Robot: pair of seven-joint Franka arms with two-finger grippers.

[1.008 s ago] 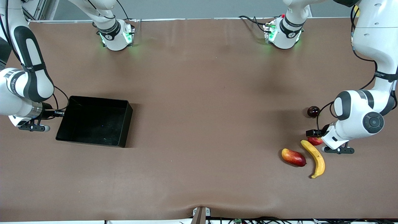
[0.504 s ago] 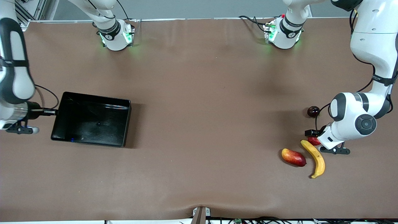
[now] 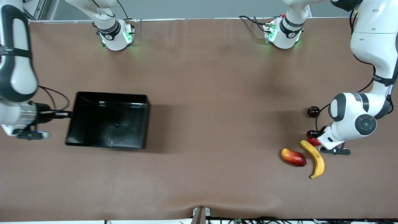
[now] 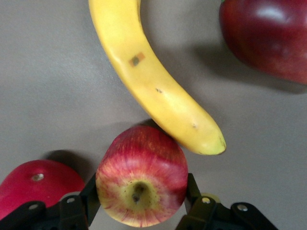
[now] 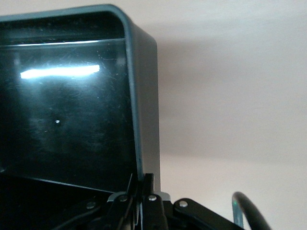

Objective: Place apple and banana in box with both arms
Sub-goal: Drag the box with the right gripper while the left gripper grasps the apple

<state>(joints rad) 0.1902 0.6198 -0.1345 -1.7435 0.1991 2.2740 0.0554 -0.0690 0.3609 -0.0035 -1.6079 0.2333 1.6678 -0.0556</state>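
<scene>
Gripping apple [image 4: 142,181]: left gripper [image 4: 142,207]; right gripper [image 5: 142,197] clamps box [image 3: 107,119] wall.

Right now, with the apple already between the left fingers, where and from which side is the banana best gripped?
Grip the banana across its mid-length from above, fingers either side of the narrow body. It lies flat and curved; its one tip touches the apple in the left gripper, and the mango lies beside it, so the middle looks like the freest part.
</scene>
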